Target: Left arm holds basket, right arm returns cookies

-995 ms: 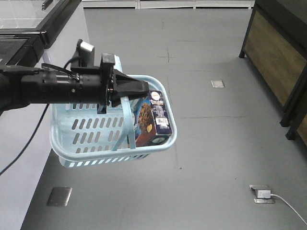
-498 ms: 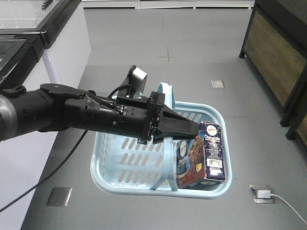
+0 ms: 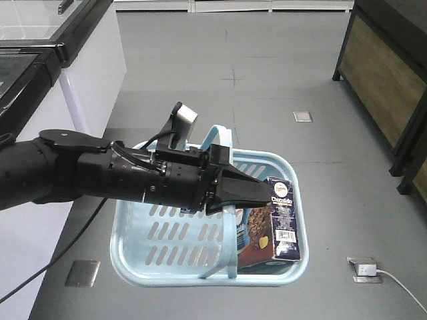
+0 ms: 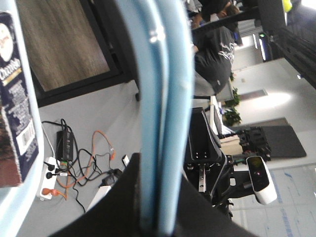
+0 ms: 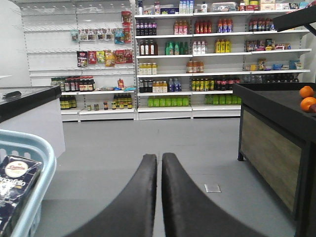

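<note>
My left arm point(image 3: 100, 177) reaches in from the left, and its black left gripper point(image 3: 257, 193) is shut on the arched handle point(image 3: 229, 230) of the light blue basket point(image 3: 133, 267), which hangs above the grey floor. The cookies point(image 3: 281, 220), a dark navy box, stand on end against the basket's right wall. In the left wrist view the handle point(image 4: 165, 98) runs up between the fingers of the left gripper point(image 4: 160, 197), with the cookies point(image 4: 15, 108) at the left edge. My right gripper point(image 5: 161, 163) is shut and empty, to the right of the basket point(image 5: 34, 163) and the cookies point(image 5: 15, 182).
A freezer cabinet point(image 3: 40, 60) stands at the left and a dark wooden shelf unit point(image 3: 387, 80) at the right. A floor socket with a white cable point(image 3: 365, 270) lies low right. Stocked store shelves point(image 5: 197, 49) line the far wall, with oranges point(image 5: 307, 98) on a dark counter.
My left arm swung the basket from the left toward the middle and lower, then drew it back slightly left. The cookies rode along inside the basket.
</note>
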You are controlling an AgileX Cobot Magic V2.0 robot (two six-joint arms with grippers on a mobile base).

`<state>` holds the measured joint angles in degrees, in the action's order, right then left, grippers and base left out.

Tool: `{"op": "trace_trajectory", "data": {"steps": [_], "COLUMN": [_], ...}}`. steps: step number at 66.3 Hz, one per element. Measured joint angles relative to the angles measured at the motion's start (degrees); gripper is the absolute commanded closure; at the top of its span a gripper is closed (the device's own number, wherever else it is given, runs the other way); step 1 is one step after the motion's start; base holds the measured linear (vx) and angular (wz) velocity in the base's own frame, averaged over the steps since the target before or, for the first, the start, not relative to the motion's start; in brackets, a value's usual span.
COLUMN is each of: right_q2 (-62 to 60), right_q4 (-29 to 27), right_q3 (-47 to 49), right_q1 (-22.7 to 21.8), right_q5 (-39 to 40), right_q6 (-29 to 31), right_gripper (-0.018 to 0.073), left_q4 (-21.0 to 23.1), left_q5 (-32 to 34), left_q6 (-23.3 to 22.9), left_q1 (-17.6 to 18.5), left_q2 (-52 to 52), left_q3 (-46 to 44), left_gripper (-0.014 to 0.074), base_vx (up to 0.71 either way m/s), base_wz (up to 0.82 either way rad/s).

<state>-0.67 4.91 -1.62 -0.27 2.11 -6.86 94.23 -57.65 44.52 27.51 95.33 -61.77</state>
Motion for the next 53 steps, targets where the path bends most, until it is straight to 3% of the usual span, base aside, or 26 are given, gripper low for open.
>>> {"op": "trace_trajectory", "data": {"steps": [53], "right_q2": [0.0], "right_q4": [0.0], "right_q3": [0.0], "right_q1": [0.0], "right_q5": [0.0], "right_q6": [0.0], "right_gripper": [0.057], "left_q4": [0.2], "left_q5": [-3.6], "left_q6": [-0.1], "left_q1": [0.0], "left_q2": [-4.7], "left_q3": [1.0], "left_gripper": [0.0599], "base_vx": [0.0], "base_wz": [0.0]}}
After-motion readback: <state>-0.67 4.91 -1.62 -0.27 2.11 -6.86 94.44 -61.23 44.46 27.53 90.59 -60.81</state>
